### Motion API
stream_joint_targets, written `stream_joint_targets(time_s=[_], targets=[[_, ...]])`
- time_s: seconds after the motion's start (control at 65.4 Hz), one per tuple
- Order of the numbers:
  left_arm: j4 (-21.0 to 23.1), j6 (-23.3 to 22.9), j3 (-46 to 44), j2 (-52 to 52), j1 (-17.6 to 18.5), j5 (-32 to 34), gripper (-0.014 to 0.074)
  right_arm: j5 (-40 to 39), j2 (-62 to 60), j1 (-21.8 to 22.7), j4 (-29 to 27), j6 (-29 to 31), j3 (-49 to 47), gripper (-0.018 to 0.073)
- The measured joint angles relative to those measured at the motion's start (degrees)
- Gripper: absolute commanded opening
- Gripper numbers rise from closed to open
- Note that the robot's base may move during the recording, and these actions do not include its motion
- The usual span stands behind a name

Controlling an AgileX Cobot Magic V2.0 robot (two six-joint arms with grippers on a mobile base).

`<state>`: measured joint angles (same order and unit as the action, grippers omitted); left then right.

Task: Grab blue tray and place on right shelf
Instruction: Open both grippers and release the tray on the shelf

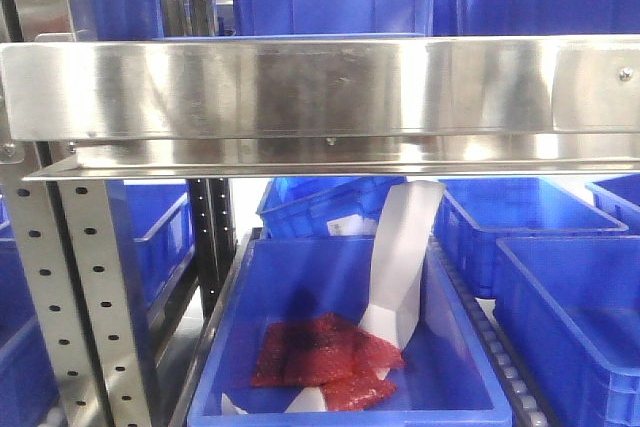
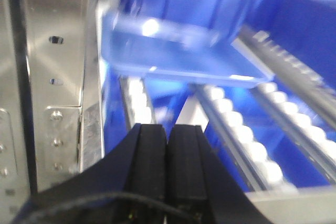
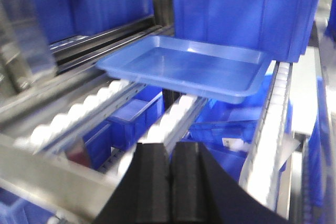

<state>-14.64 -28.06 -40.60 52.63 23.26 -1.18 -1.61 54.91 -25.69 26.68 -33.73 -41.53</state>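
Blue tray sitting on the roller lanes, straight ahead of both closed grippers

The blue tray (image 3: 181,66) is resting on the white roller rails (image 3: 168,119) of the shelf in front, lying ahead of and above the right gripper (image 3: 169,169), whose 2 black pads are pressing together on nothing. The tray's long side is running across that view, its near rim facing the pads. The left gripper (image 2: 168,150) is likewise closed and empty, with the tray (image 2: 173,51) looming blurred just beyond it. I cannot tell which arm is nearer. The tray is looking glossy, thin-walled and shallow, with a flared lip; deep blue bins (image 3: 247,9) are sitting behind it, brushed steel all around.
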Motion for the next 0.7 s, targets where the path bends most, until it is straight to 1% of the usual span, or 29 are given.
stream_joint_targets(time_s=[0.046, 0.107, 0.26, 0.474, 0.566, 0.703], targets=[[-1.25, 0.00, 5.35, -4.48, 0.00, 3.76, -0.0048, -0.11, -4.11, 0.00, 0.57, 0.00, 3.46, 0.0037], [-2.28, 0.00, 11.08, -10.42, 0.00, 5.92, -0.0048, -0.11, -9.51, 0.00, 0.84, 0.00, 7.33, 0.0037], [-2.76, 0.00, 22.16, -26.84, 0.00, 5.81, -0.0048, 1.92, -24.48, 0.00, 1.21, 0.00, 14.88, 0.0037], [-2.88, 0.00, 30.66, -47.96, 0.00, 4.43, -0.0048, 8.98, -42.49, 0.00, 1.21, 0.00, 19.79, 0.0037], [-2.88, 0.00, 32.46, -52.63, 0.00, 4.32, -0.0048, 10.99, -46.50, 0.00, 1.21, 0.00, 20.02, 0.0037], [-2.88, 0.00, 33.18, -53.33, 0.00, 4.32, -0.0048, 11.58, -47.85, 0.00, 1.21, 0.00, 20.02, 0.0037]])
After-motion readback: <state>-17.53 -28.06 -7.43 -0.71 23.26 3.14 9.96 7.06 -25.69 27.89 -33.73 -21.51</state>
